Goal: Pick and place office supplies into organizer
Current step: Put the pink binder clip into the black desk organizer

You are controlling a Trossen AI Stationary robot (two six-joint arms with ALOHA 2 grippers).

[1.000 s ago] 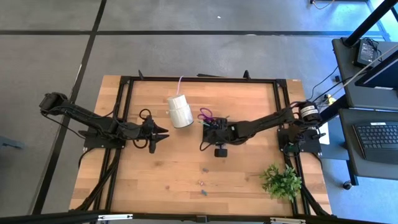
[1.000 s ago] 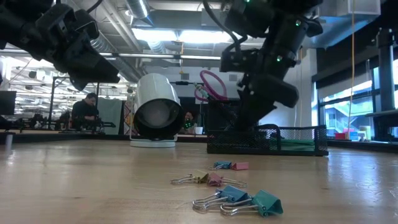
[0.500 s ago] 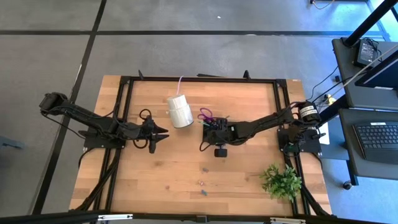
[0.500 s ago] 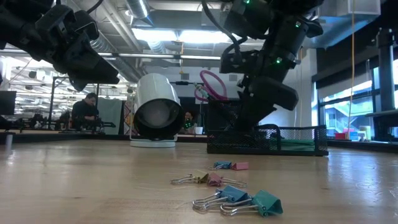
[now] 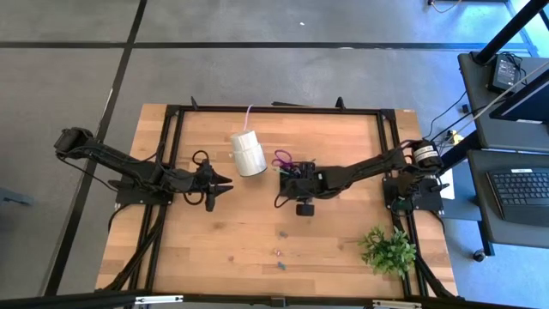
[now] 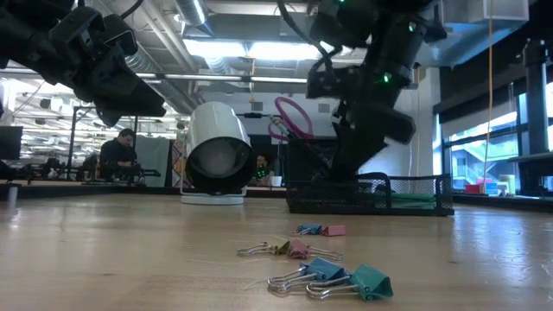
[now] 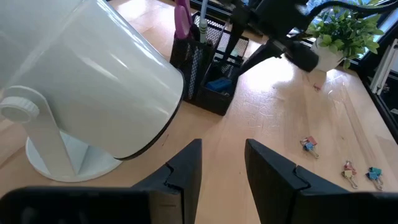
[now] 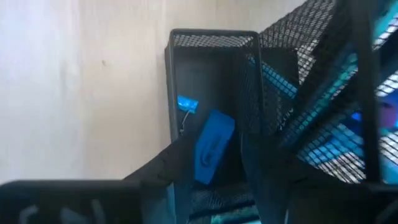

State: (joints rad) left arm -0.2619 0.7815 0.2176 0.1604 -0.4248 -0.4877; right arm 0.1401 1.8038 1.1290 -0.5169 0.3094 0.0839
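**Drop into the organizer**

Organizer (image 5: pixel 296 178) sits mid-table; blue clip (image 8: pixel 188 104) lies inside. Right gripper (image 8: pixel 211 163) hangs over that compartment, jaws parted, holding nothing you can see. Lift straight, clear the mesh. Left gripper (image 7: pixel 222 163) waits, jaws apart, empty.

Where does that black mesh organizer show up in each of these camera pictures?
High view: organizer at table centre, under the right gripper.
Low view: organizer right of centre, on the table's far side.
Left wrist view: organizer top centre.
Right wrist view: organizer at centre and right.
Shared landmark: white cylinder, beside it.
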